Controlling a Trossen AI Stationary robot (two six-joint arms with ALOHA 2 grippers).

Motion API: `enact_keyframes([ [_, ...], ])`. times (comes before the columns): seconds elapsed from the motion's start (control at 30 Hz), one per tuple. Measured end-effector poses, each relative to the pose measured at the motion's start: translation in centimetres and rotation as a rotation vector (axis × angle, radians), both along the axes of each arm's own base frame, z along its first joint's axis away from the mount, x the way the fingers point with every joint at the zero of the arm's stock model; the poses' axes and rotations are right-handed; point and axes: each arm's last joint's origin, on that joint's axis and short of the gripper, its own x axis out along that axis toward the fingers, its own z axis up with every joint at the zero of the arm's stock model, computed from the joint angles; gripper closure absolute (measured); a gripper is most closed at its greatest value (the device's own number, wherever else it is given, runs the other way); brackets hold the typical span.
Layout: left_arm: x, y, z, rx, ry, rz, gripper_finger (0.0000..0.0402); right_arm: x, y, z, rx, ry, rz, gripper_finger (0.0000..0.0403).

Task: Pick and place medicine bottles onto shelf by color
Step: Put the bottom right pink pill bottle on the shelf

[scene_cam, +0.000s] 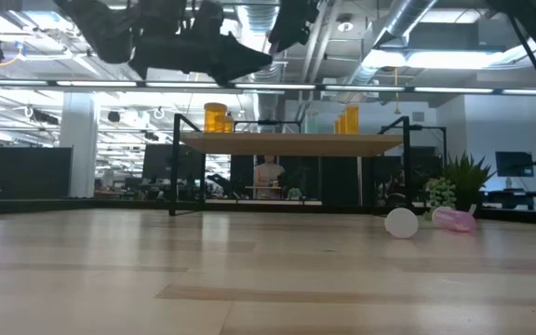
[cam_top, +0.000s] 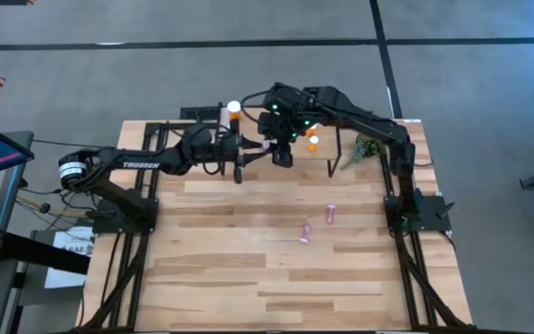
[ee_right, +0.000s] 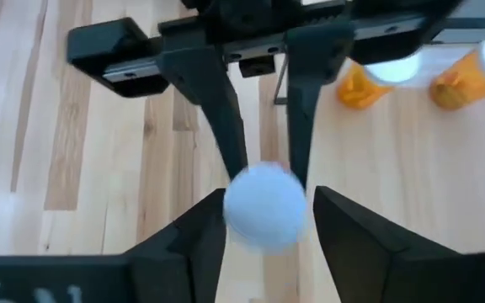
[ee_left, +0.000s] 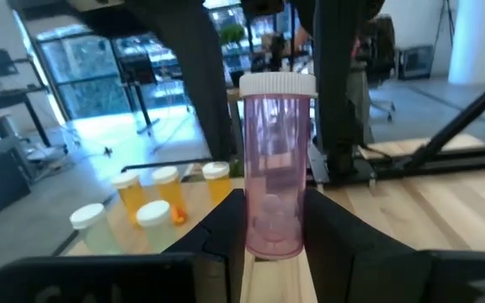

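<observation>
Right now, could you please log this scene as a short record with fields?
left hand: shut on pink bottle, upright, held over the shelf
right hand: directly above that bottle's white cap, fingers either side, not gripping
on shelf: orange bottles
on table: two pink bottles lying down
task: unfinished

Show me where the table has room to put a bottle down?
Near half of the workbench, below the two pink bottles lying on it, is bare. Far edge is crowded: shelf with orange bottles, plant, and both grippers around an upright pink bottle.
</observation>
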Motion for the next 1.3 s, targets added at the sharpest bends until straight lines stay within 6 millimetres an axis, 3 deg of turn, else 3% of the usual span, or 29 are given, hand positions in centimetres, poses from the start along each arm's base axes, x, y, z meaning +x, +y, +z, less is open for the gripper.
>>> enact_keyframes([
  [0.47, -0.51, 0.05, -0.54, -0.016, -0.039, 0.011, 0.0324, 0.09, -0.13, 0.62, -0.031, -0.054, 0.014, 0.0197],
  [1.03, -0.51, 0.05, -0.58, -0.031, -0.037, 0.014, 0.0324, 0.02, -0.25, 0.59, -0.04, -0.05, 0.024, 0.0265],
  [1.3, -0.51, 0.05, -0.58, -0.042, -0.038, 0.012, 0.0308, 0.01, -0.26, 0.59, -0.047, -0.049, 0.032, 0.0268],
])
